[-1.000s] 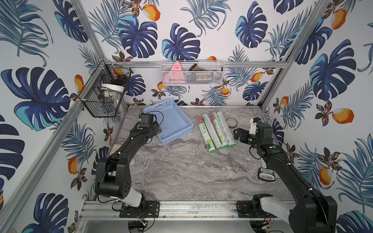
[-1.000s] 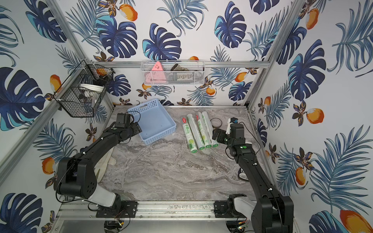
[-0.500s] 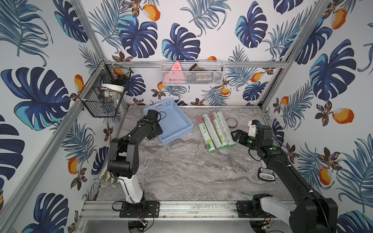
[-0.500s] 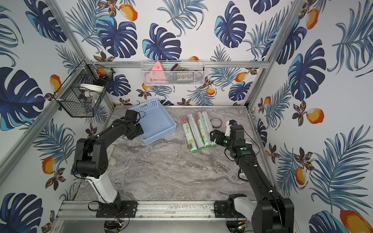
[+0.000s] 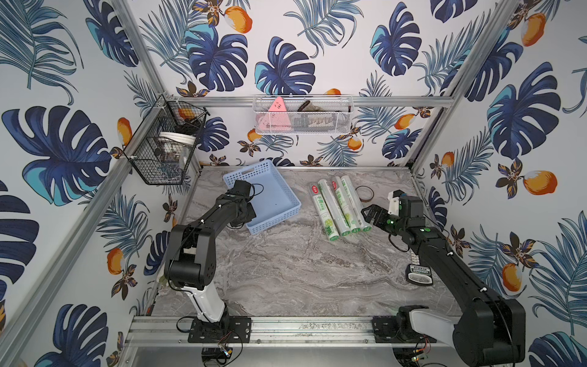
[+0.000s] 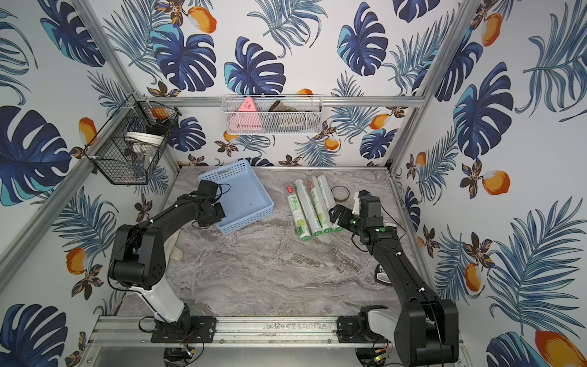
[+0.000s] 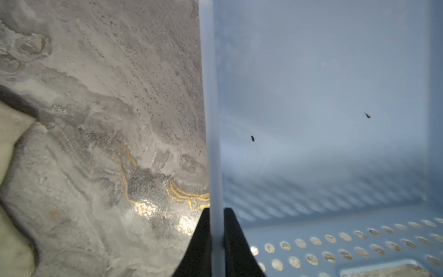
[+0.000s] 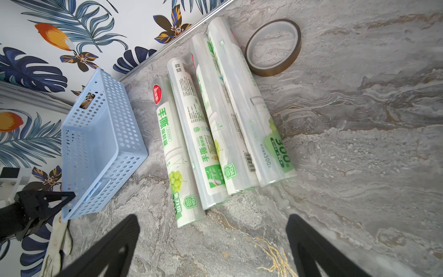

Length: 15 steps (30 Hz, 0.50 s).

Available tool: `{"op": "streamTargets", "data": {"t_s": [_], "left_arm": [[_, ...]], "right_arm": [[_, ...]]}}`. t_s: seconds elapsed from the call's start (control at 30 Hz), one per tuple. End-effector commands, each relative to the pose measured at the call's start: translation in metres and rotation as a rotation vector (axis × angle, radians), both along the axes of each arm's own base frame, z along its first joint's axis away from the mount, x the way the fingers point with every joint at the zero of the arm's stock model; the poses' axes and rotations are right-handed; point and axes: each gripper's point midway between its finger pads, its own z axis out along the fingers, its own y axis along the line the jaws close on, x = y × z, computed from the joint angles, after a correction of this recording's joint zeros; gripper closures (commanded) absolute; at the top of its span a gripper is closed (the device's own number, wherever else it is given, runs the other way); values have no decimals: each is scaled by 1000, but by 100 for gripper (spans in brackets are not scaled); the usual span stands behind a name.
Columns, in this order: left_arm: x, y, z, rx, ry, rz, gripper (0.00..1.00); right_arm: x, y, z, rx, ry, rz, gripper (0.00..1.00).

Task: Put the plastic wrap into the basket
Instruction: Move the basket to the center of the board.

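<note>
The left hand (image 7: 216, 215) is clenched on the basket (image 5: 273, 221), one black finger (image 7: 201, 239) on each side of its thin light-blue wall. Past those fingers, on the basket's solid floor, lie two small dark specks (image 7: 252, 138).

The plastic wrap (image 8: 215, 124) is on the worktop (image 5: 301, 270): four slim rolls side by side and touching. Their "300" ends are the ends nearest the right hand (image 8: 212, 217), which hangs released, jaws wide apart, just short of the rolls and touching none of them. The basket sits beyond the rolls from that hand. A brown tape ring (image 8: 273, 48) lies at the rolls' far end, just beside the outermost one.

On the wall above the left hand hangs a black wire basket (image 5: 165, 149) holding a white round container (image 5: 176, 138) among darker things I can't make out. On the back rail a white mesh basket (image 5: 301, 116) holds a pink triangular piece (image 5: 278, 106).

The worktop is grey marble-patterned with gold veins. Leaf-and-fruit wallpaper (image 5: 216, 57) covers the walls, and a pale cloth (image 8: 57, 239) lies by the left arm.
</note>
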Motion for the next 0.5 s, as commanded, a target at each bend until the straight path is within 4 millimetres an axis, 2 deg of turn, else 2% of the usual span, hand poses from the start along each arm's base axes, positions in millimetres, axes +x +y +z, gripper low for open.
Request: {"op": "streamTargets", "data": {"t_s": [0.0,0.2,0.37,0.43,0.47], "left_arm": [[-22,-6,-1,47,34,-46,91],[-64,-28,2,76,37,-100,95],[-103,-43,3,108,40,-168,95],[-120,-40,0,145,58,-156,95],[-125,-48,-1,133,52,-178,95]], "right_arm": [[1,4,-4,31,27,0,0],[3,12,-9,73,58,23,0],[-1,39,-3,169,74,159,0],[-2,50,-2,204,87,212,0],[-4,56,-2,214,98,238,0]]}}
